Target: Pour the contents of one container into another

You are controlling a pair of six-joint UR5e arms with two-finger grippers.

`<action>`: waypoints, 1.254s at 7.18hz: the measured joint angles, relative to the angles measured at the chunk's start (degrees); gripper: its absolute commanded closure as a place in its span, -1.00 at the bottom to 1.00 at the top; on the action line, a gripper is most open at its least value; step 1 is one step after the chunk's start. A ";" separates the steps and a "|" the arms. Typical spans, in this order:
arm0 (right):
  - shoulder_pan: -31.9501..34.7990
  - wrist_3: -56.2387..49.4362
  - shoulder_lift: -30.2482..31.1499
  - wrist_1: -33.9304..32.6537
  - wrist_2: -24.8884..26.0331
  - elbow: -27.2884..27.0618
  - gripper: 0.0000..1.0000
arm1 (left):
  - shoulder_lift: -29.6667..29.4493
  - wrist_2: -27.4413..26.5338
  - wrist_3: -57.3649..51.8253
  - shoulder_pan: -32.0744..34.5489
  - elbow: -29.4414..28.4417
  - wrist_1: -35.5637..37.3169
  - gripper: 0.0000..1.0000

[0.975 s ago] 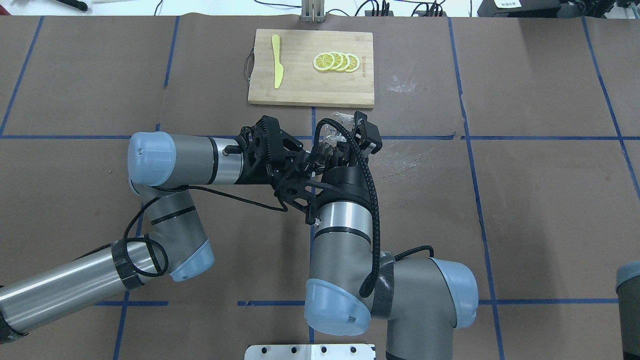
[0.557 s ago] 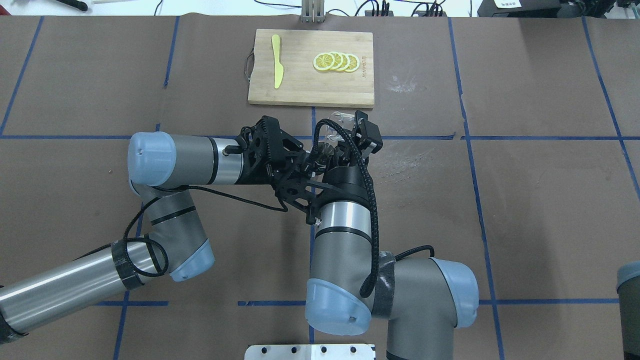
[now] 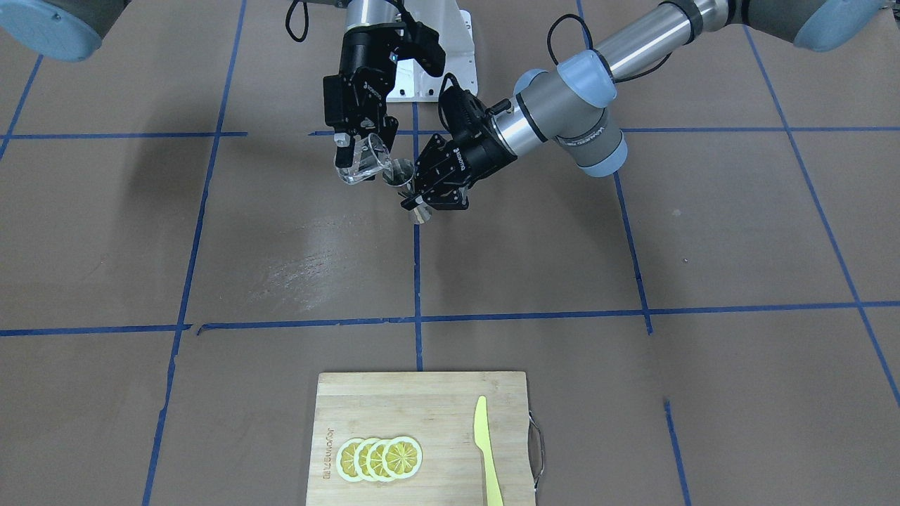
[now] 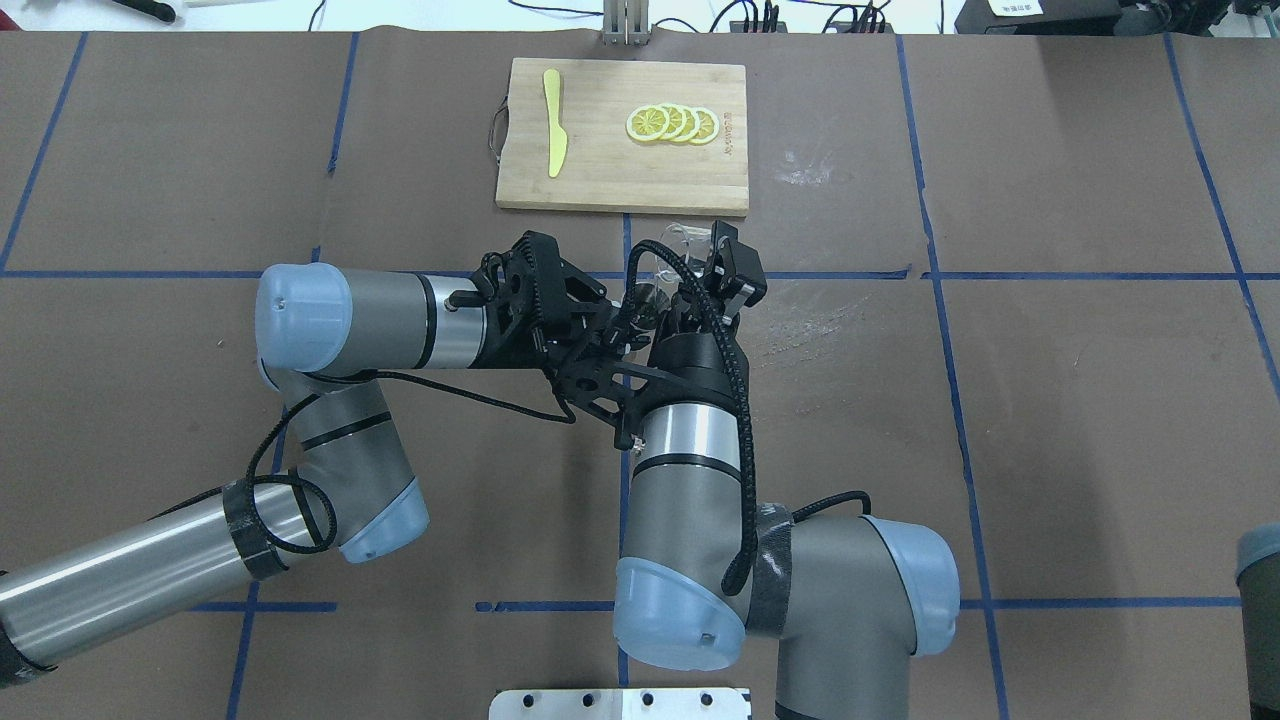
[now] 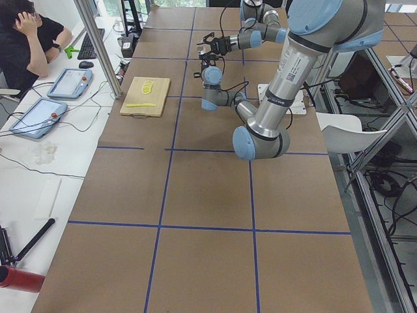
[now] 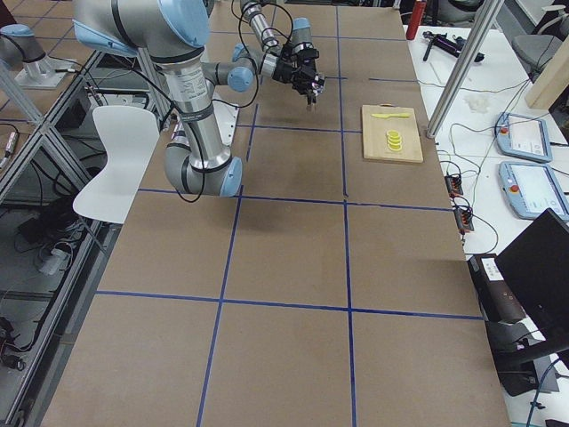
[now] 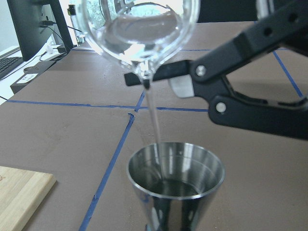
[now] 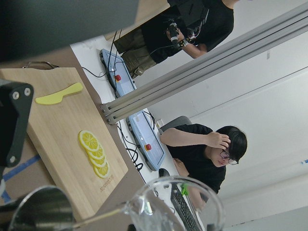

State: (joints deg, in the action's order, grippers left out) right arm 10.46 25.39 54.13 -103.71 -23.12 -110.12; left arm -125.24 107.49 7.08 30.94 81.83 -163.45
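The small clear glass cup (image 3: 363,161) hangs tilted over the table's middle with my right gripper (image 3: 358,146) shut on it. Its lip sits just above the steel jigger (image 3: 408,190), which stands upright in my left gripper (image 3: 416,198), shut around its waist. In the left wrist view a thin stream of clear liquid (image 7: 155,115) falls from the cup (image 7: 139,33) into the jigger (image 7: 175,175), which holds some liquid. The right wrist view shows the cup's rim (image 8: 178,204) beside the jigger's rim (image 8: 38,209). From overhead the cup (image 4: 668,248) is partly hidden by the right wrist.
A bamboo cutting board (image 3: 436,407) lies at the table's far side from the robot, with lemon slices (image 3: 380,458) and a yellow knife (image 3: 485,450) on it. A white mounting plate (image 3: 432,74) sits at the robot's base. A person (image 5: 29,32) sits beyond the table's edge.
My right wrist has turned a little, tipping the glass cup further toward the jigger. The left arm and the jigger have stayed still.
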 measured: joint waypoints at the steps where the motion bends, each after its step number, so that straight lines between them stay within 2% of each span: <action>1: 0.00 -0.32 0.03 -0.13 0.02 0.00 1.00 | 0.02 0.00 -0.02 0.00 0.00 0.00 1.00; 9: -0.64 -0.58 0.02 -0.94 0.72 0.00 1.00 | 0.04 0.00 -0.05 0.00 0.00 -0.03 1.00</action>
State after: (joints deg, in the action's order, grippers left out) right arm 9.82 24.81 54.15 -104.65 -22.39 -110.13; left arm -125.21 107.49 7.03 30.94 81.83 -163.47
